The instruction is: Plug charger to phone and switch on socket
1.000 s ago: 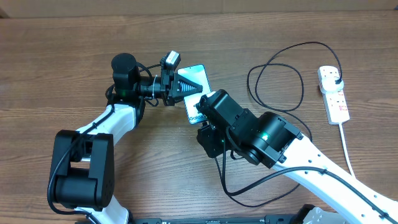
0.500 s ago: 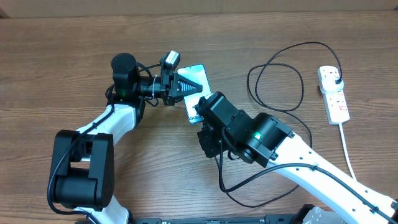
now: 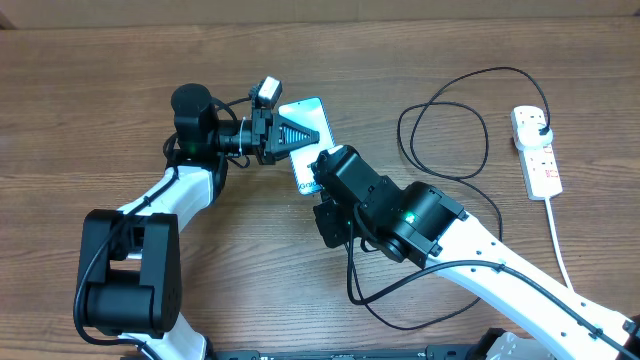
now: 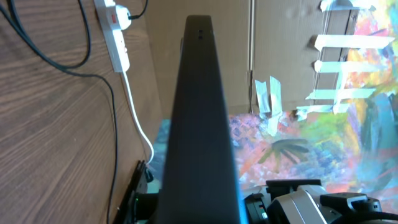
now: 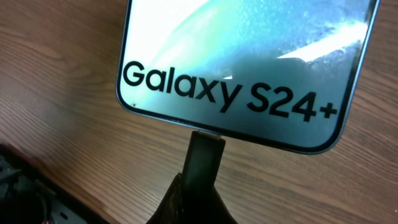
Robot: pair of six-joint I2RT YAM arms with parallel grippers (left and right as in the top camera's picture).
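- Brown wood-grain surface (image 3: 100,90): we label it as the carrier of the socket.
- Phone (image 3: 305,110): we find it left of centre in the overhead view, with its teal screen facing up. Black "Galaxy S24+" lettering sits near its lower end in the right wrist view.
- Left tool (image 3: 312,133): clenched on the phone, one black finger lying across the screen. In the left wrist view we see the phone edge-on as a dark slab.
- Right tool (image 5: 198,190): clenched around the charger (image 5: 204,152), whose connector tip meets the middle of the phone's lower edge. We cannot tell whether it is fully seated.
- The charger's thin black lead loops over the surface right of the phone toward its white plug (image 3: 541,126), which sits in the socket's end outlet.
- Socket (image 3: 540,155): a white strip near the right edge, well apart from the phone, its white cord (image 3: 556,240) trailing toward the near edge. We cannot read its switch positions.
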